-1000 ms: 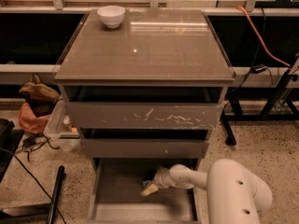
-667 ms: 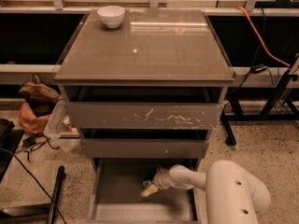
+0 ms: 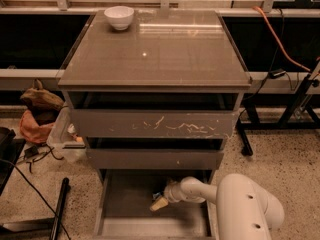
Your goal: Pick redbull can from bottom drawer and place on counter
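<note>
We see the tan-tipped gripper (image 3: 160,202) down inside the pulled-out shallow grey-brown bottom drawer (image 3: 125,211), honestly can't tell whether it's gripping anything.

A white bowl (image 3: 119,17) sat far above and left of the gripper (image 3: 159,204), which hung low near the view's bottom edge. The scratched-front drawer (image 3: 155,124) and plain middle drawer (image 3: 155,159) were stacked just above it. An orange cloth (image 3: 34,128) lay well left, an orange cable (image 3: 280,39) far upper right.

Dim, warm light from above; glare streaks the tabletop (image 3: 165,59), while the tool (image 3: 160,203) sits in the shadowed bottom drawer (image 3: 129,211).
</note>
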`<control>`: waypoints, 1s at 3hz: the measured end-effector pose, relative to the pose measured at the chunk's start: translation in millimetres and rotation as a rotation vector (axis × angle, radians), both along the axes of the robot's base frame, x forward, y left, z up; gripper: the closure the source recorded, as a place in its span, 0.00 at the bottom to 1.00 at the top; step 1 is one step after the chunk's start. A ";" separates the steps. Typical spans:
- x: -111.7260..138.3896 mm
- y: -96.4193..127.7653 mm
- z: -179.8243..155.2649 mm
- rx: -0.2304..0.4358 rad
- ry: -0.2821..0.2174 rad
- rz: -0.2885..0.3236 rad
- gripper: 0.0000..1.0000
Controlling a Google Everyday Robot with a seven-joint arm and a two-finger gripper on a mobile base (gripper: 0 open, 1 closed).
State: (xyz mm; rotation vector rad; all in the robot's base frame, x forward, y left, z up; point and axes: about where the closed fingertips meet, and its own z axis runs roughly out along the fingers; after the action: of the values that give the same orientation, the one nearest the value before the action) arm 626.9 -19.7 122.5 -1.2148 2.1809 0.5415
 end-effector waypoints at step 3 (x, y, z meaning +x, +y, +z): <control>-0.5 0.4 0.4 0.001 0.000 0.001 0.65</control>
State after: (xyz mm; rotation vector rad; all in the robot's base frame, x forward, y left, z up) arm 626.4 -19.3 122.8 -1.2148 2.1801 0.5431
